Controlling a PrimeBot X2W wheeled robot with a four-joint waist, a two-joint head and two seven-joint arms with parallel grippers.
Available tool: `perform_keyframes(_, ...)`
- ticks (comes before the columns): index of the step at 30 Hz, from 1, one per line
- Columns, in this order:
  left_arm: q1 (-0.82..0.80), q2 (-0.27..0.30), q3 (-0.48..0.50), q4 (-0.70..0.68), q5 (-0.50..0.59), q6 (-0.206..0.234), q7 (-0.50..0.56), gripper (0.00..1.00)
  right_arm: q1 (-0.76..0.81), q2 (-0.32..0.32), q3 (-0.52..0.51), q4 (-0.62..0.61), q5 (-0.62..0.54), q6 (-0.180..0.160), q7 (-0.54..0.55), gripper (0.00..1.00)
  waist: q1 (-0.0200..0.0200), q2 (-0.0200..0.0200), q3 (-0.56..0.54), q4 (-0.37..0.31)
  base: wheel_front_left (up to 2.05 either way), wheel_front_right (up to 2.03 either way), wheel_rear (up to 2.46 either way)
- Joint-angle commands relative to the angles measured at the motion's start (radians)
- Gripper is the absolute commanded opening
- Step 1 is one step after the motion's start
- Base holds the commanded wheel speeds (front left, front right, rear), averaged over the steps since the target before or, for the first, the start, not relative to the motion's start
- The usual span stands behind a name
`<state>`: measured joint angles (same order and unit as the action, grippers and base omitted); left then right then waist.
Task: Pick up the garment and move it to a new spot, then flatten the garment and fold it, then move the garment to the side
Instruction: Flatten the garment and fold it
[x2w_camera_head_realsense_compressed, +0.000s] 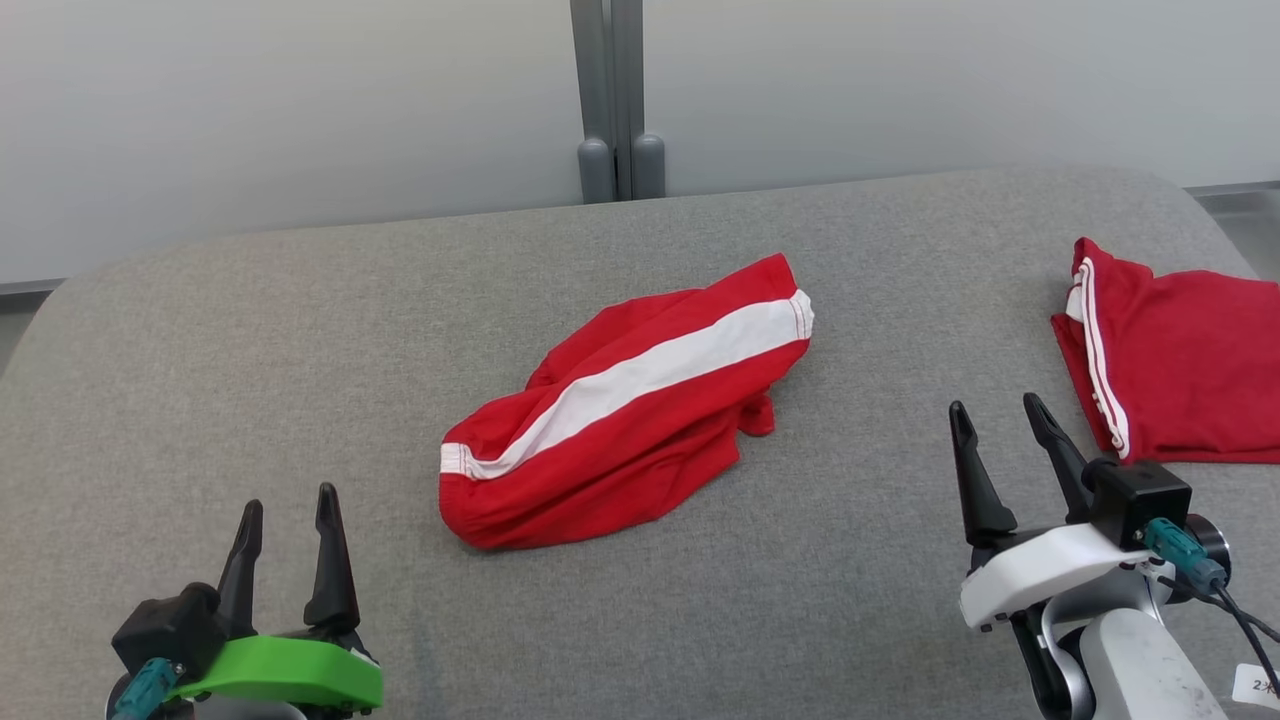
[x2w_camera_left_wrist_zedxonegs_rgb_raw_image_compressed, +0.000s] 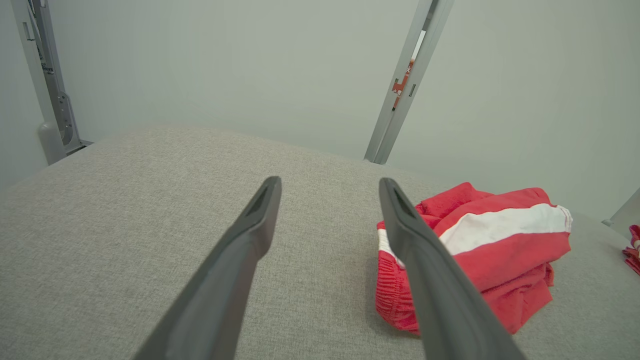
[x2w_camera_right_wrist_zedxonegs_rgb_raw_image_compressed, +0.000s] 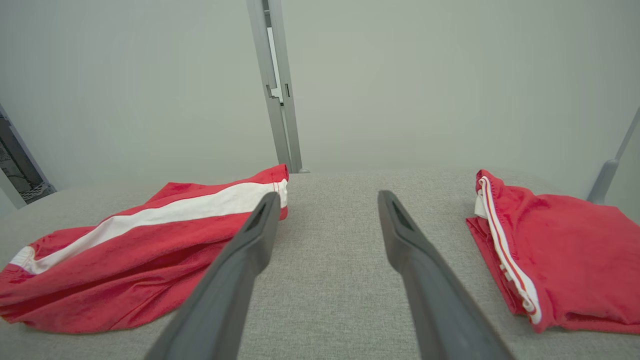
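The left gripper (x2w_camera_head_realsense_compressed: 289, 498) and right gripper (x2w_camera_head_realsense_compressed: 995, 403) hung near the crumpled garment (x2w_camera_head_realsense_compressed: 625, 400), jaws wide and empty; a folded red piece (x2w_camera_head_realsense_compressed: 1180, 370), perhaps shorts, lay to its right.

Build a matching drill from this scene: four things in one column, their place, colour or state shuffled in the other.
1 broad-striped garment
2 thin-striped garment
3 left end effector
4 right end effector

A white-mounted
B crumpled, centre
C green-mounted
D folded, far right

Pairs: 1-B, 2-D, 3-C, 4-A
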<state>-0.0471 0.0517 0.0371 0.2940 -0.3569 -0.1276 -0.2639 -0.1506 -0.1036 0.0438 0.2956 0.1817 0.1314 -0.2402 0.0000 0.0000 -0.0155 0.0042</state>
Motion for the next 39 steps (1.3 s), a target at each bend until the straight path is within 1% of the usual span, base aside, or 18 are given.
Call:
perform_keyframes(1,0.019,-0.001,-0.002,0.000,0.007,-0.004,0.000,1.00,0.008,0.005,-0.002,0.002,0.001,-0.002,-0.007,1.00,0.0000,0.0000,-0.001,0.001,0.00,0.00,0.00)
perform_keyframes(6,0.019,0.000,-0.015,-0.002,-0.010,-0.004,0.000,1.00,0.002,0.009,0.000,0.005,0.000,-0.002,-0.011,1.00,0.0000,0.0000,0.003,0.005,0.00,0.00,0.00)
perform_keyframes(13,0.006,-0.001,-0.028,0.009,-0.003,-0.005,0.000,1.00,-0.010,0.009,0.006,0.004,-0.004,-0.002,-0.011,1.00,0.0000,0.0000,0.015,0.009,0.00,0.00,0.00)
perform_keyframes(19,-0.018,0.000,-0.032,0.010,-0.001,-0.005,0.000,1.00,-0.041,-0.007,0.023,-0.003,0.003,-0.002,0.001,1.00,0.0000,0.0000,0.033,0.006,0.00,0.00,0.00)
perform_keyframes(22,-0.059,-0.001,-0.073,0.042,-0.005,-0.005,0.001,1.00,-0.086,-0.024,0.040,-0.003,0.020,-0.002,0.029,1.00,0.0000,0.0000,0.055,0.009,0.00,0.00,0.00)
perform_keyframes(24,-0.106,0.005,-0.129,0.096,-0.011,-0.005,0.004,1.00,-0.136,-0.043,0.058,0.004,0.037,-0.002,0.063,1.00,0.0000,0.0000,0.076,0.015,0.00,0.00,0.00)
perform_keyframes(26,-0.173,0.018,-0.172,0.154,-0.022,-0.004,0.037,1.00,-0.189,-0.059,0.083,0.027,0.065,-0.002,0.112,1.00,0.0000,0.0000,0.100,0.024,0.00,0.00,0.00)
perform_keyframes(29,-0.265,0.019,-0.236,0.240,-0.044,-0.004,0.116,1.00,-0.282,-0.092,0.127,0.087,0.126,-0.002,0.216,1.00,0.0000,0.0000,0.133,0.037,0.00,0.00,0.00)
perform_keyframes(33,-0.371,0.016,-0.296,0.323,-0.084,-0.004,0.215,1.00,-0.402,-0.127,0.176,0.179,0.234,-0.002,0.311,1.00,0.0000,0.0000,0.175,0.058,0.00,0.00,0.00)
perform_keyframes(35,-0.405,0.013,-0.302,0.359,-0.099,-0.003,0.246,1.00,-0.453,-0.143,0.205,0.225,0.282,-0.002,0.344,1.00,0.0000,0.0000,0.191,0.069,0.00,0.00,0.00)
perform_keyframes(39,-0.463,0.005,-0.318,0.409,-0.121,0.003,0.294,1.00,-0.532,-0.173,0.258,0.299,0.378,-0.002,0.367,1.00,0.0000,0.0000,0.222,0.090,0.00,0.00,0.00)
